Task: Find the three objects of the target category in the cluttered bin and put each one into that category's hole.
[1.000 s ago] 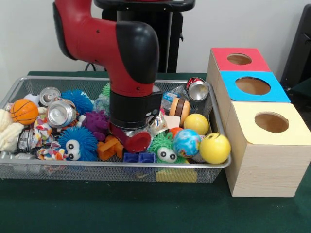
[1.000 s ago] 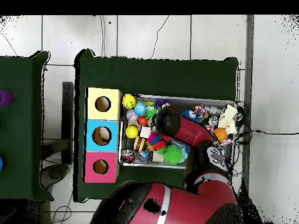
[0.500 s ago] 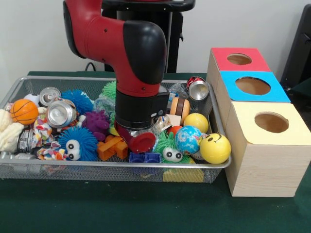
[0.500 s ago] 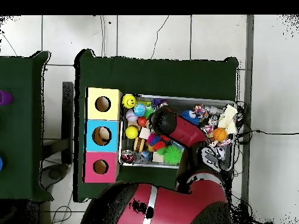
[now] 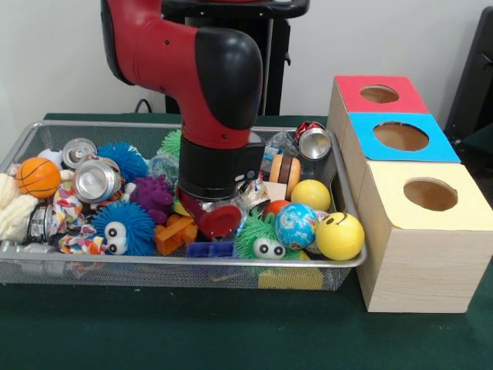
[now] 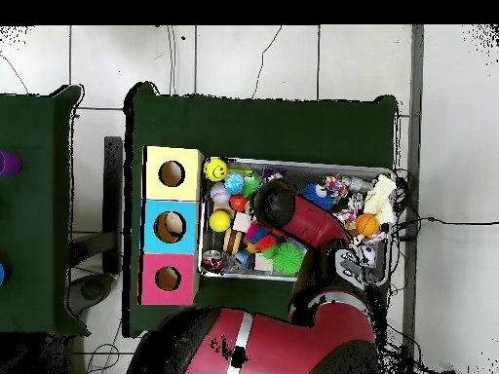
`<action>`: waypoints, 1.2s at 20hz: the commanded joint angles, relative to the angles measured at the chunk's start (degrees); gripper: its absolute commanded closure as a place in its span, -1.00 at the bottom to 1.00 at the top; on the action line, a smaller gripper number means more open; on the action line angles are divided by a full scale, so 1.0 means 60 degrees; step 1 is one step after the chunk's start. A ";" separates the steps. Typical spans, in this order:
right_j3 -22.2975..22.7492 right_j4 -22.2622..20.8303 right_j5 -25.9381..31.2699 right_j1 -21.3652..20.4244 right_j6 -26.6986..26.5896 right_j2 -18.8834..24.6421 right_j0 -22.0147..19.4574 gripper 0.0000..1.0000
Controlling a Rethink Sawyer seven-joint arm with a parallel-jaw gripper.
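Green cloth covers the table (image 5: 115, 331) on a pale tiled floor (image 6: 292, 58); no writing is legible. Inside the silver wire-mesh bin (image 5: 46, 266), the red and black arm's gripper (image 5: 212, 220) is buried among toys, its state untellable, while the yellow smiley ball (image 5: 340, 235) sits in the corner beside the yellow-topped wooden box (image 5: 420, 239).

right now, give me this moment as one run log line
arm: low over middle of wire bin | gripper: hidden in the toys, state unclear | smiley ball: in bin by yellow box | holes: nothing visible inside
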 commanded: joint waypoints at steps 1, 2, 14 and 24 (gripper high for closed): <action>0.0690 -0.0484 0.1810 -0.0977 0.0174 0.0037 -0.0526 1.00; 0.0685 -0.0563 0.2159 -0.1234 -0.0023 -0.0008 -0.0675 1.00; 0.0674 -0.1413 0.4208 -0.2655 -0.0879 0.0448 -0.2004 1.00; 0.1934 -0.2660 0.2852 -0.2311 -0.1162 0.1027 -0.2775 1.00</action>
